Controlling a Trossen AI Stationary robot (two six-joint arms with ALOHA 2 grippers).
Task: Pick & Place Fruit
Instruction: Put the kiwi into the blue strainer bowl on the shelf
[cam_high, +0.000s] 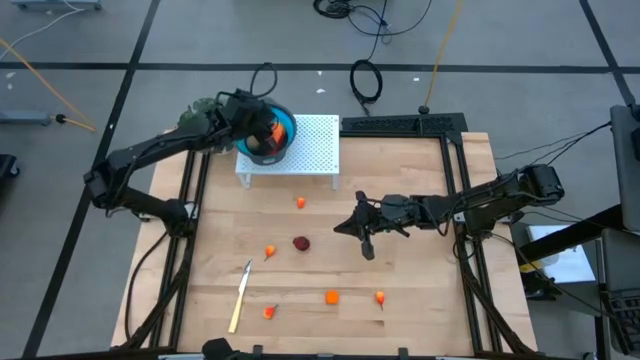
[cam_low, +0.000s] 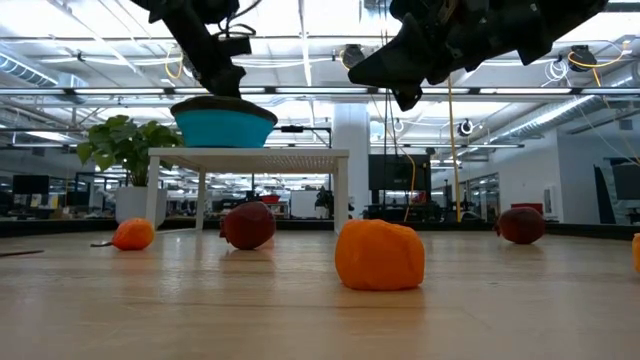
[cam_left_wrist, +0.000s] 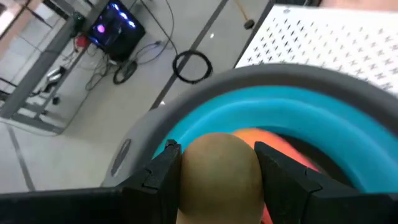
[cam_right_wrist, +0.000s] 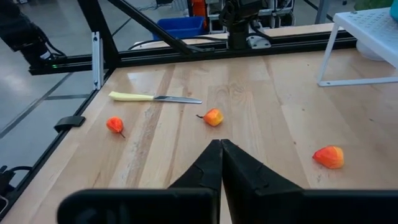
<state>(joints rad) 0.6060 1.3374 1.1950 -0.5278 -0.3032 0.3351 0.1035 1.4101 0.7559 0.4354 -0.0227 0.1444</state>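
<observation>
Overhead, table-level and 2 wrist cameras, all sharing the table (cam_high: 400, 160).

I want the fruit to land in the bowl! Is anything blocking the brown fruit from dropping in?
Nothing visible does. The left gripper holds the olive-brown fruit right above the blue bowl, whose opening holds only a red-orange piece.

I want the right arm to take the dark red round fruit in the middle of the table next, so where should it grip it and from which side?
Judging by its round shape, grip the dark red fruit across its widest middle, descending from above; the table around it looks open.
</observation>
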